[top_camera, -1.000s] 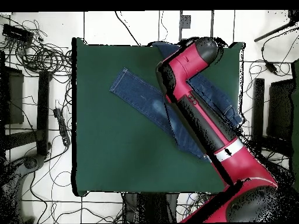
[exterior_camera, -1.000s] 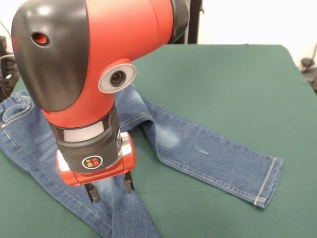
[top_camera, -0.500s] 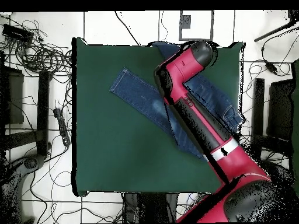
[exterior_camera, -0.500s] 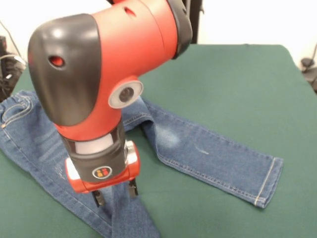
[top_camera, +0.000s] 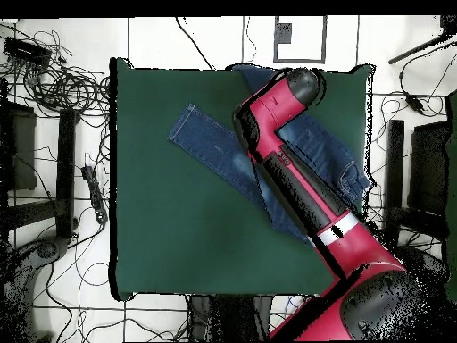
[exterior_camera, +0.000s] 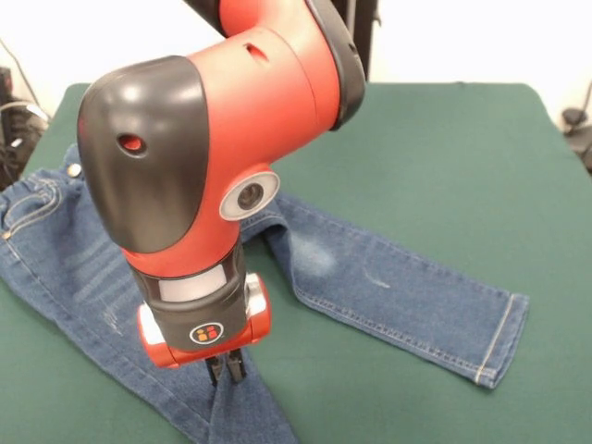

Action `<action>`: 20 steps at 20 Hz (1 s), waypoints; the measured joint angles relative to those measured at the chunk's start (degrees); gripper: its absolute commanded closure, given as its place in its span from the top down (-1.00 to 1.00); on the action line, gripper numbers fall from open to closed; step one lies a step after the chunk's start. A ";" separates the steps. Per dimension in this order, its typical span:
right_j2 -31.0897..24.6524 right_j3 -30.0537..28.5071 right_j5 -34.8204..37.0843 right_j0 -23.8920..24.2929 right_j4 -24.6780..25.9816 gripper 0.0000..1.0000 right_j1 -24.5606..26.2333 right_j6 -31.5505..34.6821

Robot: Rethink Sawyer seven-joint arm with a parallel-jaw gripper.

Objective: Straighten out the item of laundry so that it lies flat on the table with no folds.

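The item of laundry, a small pair of blue jeans [exterior_camera: 388, 287], lies on the green table [exterior_camera: 444, 157]. Its waistband is at the left, one leg stretches right to a hemmed cuff, and the other leg runs off the picture's bottom edge. My gripper [exterior_camera: 227, 372] is down on that lower leg, its fingers pinched together on the denim. In the overhead view the jeans [top_camera: 214, 147] lie near the table's [top_camera: 178, 241] far edge, and the arm hides the gripper and the crotch area.
Cables and dark stands [top_camera: 62, 98] lie on the floor around the table in the overhead view. My red arm [exterior_camera: 213, 166] covers the middle of the jeans. Bare green felt spreads right of and behind the jeans.
The gripper has shifted slightly right and lower onto the denim. Its fingers, spread apart earlier, have closed together on the lower leg.
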State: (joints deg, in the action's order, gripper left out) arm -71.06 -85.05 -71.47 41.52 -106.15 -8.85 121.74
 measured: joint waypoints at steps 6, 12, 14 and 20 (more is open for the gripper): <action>0.01 -0.02 0.01 0.00 0.00 -1.00 -0.01 0.00; 0.15 -0.02 -0.05 -0.24 0.42 -1.00 -0.02 0.00; 0.42 -0.02 -0.12 -0.54 0.95 -1.00 -0.05 0.00; 2.29 0.17 -1.98 -3.02 3.76 -1.00 -0.44 0.00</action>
State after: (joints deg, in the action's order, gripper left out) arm -68.77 -84.87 -73.45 38.50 -102.39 -9.29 121.74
